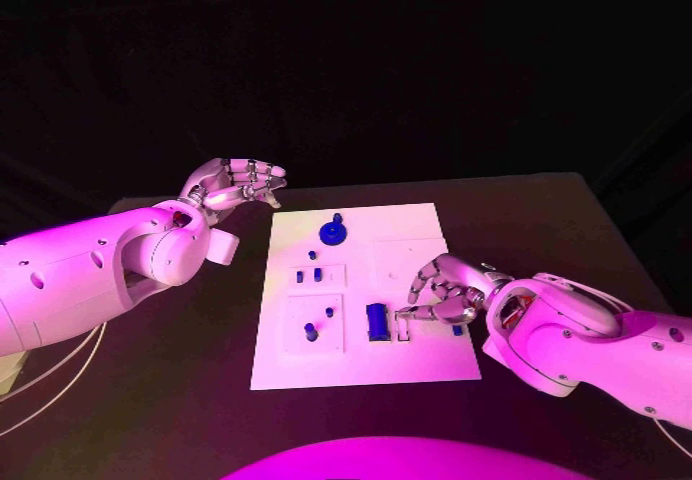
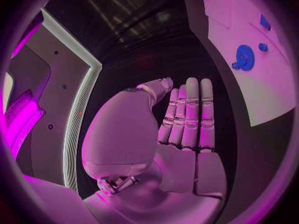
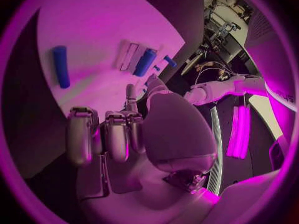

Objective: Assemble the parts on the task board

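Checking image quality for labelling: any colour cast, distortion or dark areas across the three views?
Head view: magenta light washes the task board and both arms; background black. Left wrist view: fisheye bends the board's edge, left hand evenly lit. Right wrist view: same cast, right hand shades the board.

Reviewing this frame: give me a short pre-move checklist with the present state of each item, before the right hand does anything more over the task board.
1. Left hand off the task board, holding nothing: ok.
2. Right hand over the board's near right part: ok.
3. Right hand grasping a part: cannot tell; its fingers hide what lies under them.
4. Blue cylinder lying on the board beside the right hand: ok.
5. Blue gear at the board's far end, away from both hands: ok.
6. Small blue pieces fully seated: cannot tell.
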`<state>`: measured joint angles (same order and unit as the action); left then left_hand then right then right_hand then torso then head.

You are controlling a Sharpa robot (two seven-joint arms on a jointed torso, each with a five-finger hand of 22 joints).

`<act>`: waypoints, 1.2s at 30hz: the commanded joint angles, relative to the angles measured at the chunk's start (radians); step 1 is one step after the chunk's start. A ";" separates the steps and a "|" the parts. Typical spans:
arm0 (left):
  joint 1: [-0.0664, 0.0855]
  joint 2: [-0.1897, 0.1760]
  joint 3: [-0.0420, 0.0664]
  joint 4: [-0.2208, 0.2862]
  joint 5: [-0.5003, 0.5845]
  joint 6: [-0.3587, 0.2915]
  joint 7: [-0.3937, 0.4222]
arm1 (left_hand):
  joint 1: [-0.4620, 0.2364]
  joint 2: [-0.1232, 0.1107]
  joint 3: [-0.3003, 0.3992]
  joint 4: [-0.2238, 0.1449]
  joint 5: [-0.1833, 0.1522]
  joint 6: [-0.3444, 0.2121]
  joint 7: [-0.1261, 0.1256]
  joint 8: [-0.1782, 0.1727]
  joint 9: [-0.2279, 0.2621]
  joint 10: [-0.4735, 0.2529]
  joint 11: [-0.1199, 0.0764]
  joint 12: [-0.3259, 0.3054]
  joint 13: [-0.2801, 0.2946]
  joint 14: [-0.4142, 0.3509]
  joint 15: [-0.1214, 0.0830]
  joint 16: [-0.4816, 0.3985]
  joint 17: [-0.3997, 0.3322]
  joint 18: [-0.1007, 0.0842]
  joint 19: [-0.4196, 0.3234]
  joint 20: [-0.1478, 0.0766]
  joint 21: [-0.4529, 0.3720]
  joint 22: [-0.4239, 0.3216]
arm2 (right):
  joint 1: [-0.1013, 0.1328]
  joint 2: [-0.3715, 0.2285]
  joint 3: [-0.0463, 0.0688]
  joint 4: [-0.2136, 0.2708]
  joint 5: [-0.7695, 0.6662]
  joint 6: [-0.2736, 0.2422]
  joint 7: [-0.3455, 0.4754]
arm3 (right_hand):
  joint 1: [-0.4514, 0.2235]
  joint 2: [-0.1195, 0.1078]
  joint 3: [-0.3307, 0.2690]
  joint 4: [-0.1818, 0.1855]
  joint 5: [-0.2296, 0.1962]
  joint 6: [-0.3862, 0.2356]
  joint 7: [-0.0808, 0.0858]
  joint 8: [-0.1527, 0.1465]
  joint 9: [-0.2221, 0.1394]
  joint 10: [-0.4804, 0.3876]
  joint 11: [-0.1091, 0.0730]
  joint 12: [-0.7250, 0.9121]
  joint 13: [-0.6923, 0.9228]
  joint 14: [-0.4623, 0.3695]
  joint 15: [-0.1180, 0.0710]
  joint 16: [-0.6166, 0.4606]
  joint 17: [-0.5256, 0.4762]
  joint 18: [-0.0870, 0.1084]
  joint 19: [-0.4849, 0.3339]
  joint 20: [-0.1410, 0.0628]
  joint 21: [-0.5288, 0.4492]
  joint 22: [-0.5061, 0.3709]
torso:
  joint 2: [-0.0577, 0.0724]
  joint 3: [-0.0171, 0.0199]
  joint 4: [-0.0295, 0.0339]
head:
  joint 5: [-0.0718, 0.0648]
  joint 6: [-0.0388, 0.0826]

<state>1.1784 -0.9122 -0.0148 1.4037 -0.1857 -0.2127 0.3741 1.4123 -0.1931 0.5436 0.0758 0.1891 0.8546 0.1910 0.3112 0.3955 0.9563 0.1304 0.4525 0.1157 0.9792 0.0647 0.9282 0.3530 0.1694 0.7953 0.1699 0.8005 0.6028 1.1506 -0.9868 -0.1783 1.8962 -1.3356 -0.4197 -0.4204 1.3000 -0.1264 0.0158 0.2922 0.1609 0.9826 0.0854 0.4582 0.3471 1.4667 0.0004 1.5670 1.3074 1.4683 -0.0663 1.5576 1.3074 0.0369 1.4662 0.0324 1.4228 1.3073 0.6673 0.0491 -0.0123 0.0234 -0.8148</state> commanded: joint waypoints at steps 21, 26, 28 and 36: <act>-0.003 -0.006 0.000 0.020 0.006 0.018 0.014 | 0.004 0.002 -0.002 0.002 0.000 0.007 0.004 -0.005 0.000 0.007 0.002 -0.004 -0.001 -0.004 0.002 -0.006 0.002 0.011 -0.007 0.002 -0.007 0.000 | -0.032 -0.157 -0.006 -0.016 -0.152 0.063 -0.023 | 0.012 -0.023 0.019 0.002 -0.002 0.026 -0.004 -0.004 0.006 0.104 0.007 0.004 0.263 0.095 0.009 -0.001 0.230 -0.014 0.079 0.015 0.014 0.233 | 0.000 -0.0020 0.0001 | -0.026 0.004; -0.003 -0.007 0.000 0.019 0.006 0.018 0.013 | 0.004 0.002 -0.002 0.002 0.000 0.007 0.004 -0.005 0.000 0.007 0.002 -0.004 -0.001 -0.004 0.002 -0.006 0.002 0.011 -0.007 0.002 -0.007 0.000 | -0.049 -0.148 -0.006 -0.019 -0.167 0.070 -0.039 | -0.021 -0.025 0.012 0.003 -0.002 0.041 -0.011 0.003 0.011 0.104 0.001 0.004 0.263 0.096 0.004 0.000 0.234 -0.015 0.081 0.012 0.026 0.235 | 0.001 -0.0020 -0.0007 | -0.025 0.004; -0.004 -0.007 0.000 0.017 0.006 0.018 0.013 | 0.004 0.002 -0.002 0.002 0.000 0.007 0.004 -0.005 0.000 0.007 0.002 -0.004 -0.001 -0.004 0.002 -0.006 0.002 0.011 -0.007 0.002 -0.007 0.000 | -0.053 -0.143 -0.006 -0.022 -0.170 0.069 -0.045 | -0.024 -0.026 0.011 0.003 -0.002 0.042 -0.012 0.004 0.012 0.104 0.000 0.004 0.263 0.096 0.003 0.000 0.233 -0.015 0.081 0.011 0.026 0.235 | 0.001 -0.0013 -0.0005 | -0.023 0.003; -0.004 -0.008 0.000 0.014 0.006 0.019 0.012 | 0.004 0.002 -0.002 0.002 0.000 0.007 0.004 -0.005 0.000 0.007 0.002 -0.004 -0.001 -0.004 0.002 -0.006 0.002 0.011 -0.007 0.002 -0.007 0.000 | -0.061 -0.126 -0.007 -0.036 -0.177 0.074 -0.062 | -0.033 -0.024 0.010 0.003 -0.001 0.044 -0.014 0.006 0.014 0.104 -0.001 0.004 0.263 0.096 0.002 0.000 0.232 -0.015 0.081 0.010 0.024 0.235 | 0.001 -0.0019 0.0003 | -0.022 0.001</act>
<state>1.1745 -0.9207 -0.0150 1.4169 -0.1855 -0.2098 0.3761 1.4123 -0.1931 0.5436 0.0758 0.1891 0.8582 0.1946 0.3113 0.3955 0.9563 0.1304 0.4526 0.1158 0.9792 0.0647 0.9282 0.3537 0.1694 0.7953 0.1699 0.8005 0.6028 1.0922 -1.1142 -0.1849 1.8615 -1.4828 -0.3697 -0.4621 1.2750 -0.1515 0.0308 0.2937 0.1608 1.0203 0.0694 0.4606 0.3602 1.4648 0.0056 1.5670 1.3074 1.4682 -0.0590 1.5576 1.3081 0.0372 1.4661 0.0398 1.4463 1.3078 0.6677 0.0474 -0.0118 0.0010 -0.8132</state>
